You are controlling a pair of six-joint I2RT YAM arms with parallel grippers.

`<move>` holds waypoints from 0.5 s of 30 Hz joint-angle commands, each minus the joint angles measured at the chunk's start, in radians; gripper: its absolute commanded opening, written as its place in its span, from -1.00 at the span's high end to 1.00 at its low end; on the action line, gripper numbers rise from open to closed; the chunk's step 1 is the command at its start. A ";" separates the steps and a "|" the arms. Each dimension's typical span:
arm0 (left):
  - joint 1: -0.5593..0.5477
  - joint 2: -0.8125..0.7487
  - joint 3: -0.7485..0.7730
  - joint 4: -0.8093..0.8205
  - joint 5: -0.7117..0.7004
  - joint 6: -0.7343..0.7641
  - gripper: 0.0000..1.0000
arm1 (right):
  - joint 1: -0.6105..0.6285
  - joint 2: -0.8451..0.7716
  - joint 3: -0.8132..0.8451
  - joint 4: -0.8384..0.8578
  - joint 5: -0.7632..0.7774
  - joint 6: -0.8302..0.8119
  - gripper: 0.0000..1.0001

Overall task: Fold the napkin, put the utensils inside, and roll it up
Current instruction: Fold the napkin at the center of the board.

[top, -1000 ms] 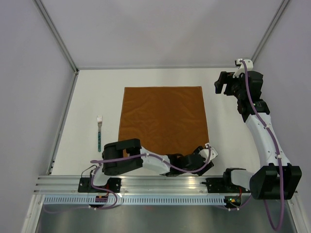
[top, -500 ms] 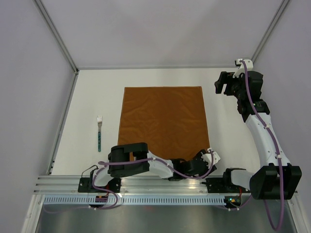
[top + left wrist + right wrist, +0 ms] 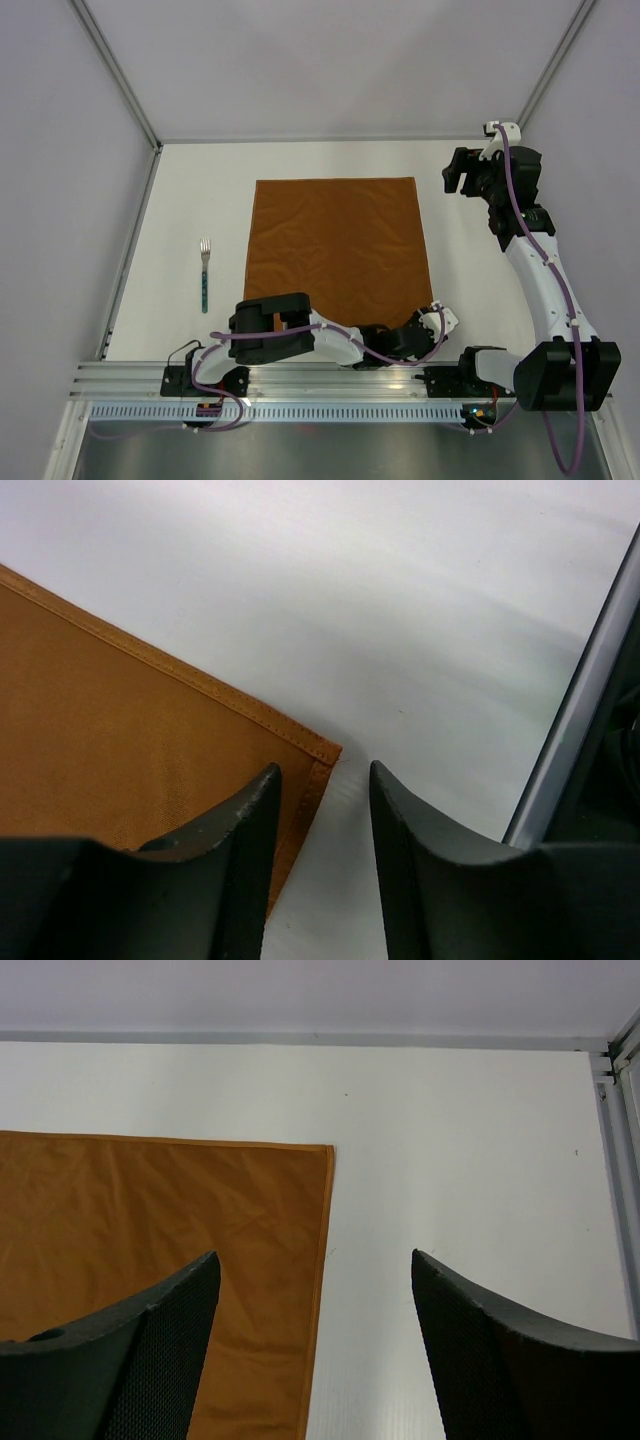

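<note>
The rust-brown napkin (image 3: 335,245) lies flat and unfolded in the middle of the white table. A fork (image 3: 204,272) with a teal handle, one of the utensils, lies to the left of it, apart from the cloth. My left gripper (image 3: 437,322) is low at the napkin's near right corner (image 3: 318,752). It is open with a narrow gap, one finger (image 3: 240,820) over the hem and the other (image 3: 420,840) over bare table. My right gripper (image 3: 455,172) hangs wide open above the table, just right of the far right corner (image 3: 322,1152), holding nothing.
An aluminium rail (image 3: 300,385) runs along the near edge, close beside the left gripper (image 3: 325,775) and seen as a strip (image 3: 580,700) in the left wrist view. Grey walls enclose the table (image 3: 180,200) at the back and sides.
My left arm has slid right along the near edge to the napkin's near right corner, and its jaws have narrowed. The right arm, napkin and fork have not moved.
</note>
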State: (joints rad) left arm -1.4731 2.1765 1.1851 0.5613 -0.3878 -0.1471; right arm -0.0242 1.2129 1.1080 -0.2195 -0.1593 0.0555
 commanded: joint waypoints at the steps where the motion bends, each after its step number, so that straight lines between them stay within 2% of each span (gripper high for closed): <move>1: 0.011 -0.004 -0.010 -0.017 -0.008 -0.020 0.10 | -0.002 -0.012 0.023 -0.006 0.000 0.003 -0.64; 4: 0.013 -0.006 -0.016 -0.017 0.000 -0.022 0.30 | -0.002 -0.010 0.023 -0.006 -0.002 0.006 -0.63; 5: 0.013 -0.007 -0.018 -0.017 0.004 -0.022 0.43 | -0.002 -0.010 0.023 -0.006 -0.002 0.004 -0.62; 11: 0.014 -0.027 -0.015 -0.023 0.017 -0.011 0.80 | -0.002 -0.003 0.024 -0.006 -0.005 0.006 -0.61; 15: 0.013 -0.061 -0.028 -0.035 0.026 -0.025 0.87 | -0.002 0.000 0.026 -0.004 -0.006 0.006 -0.60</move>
State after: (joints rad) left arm -1.4590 2.1723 1.1820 0.5560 -0.3874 -0.1474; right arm -0.0242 1.2129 1.1080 -0.2218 -0.1608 0.0559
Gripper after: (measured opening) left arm 0.074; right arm 0.803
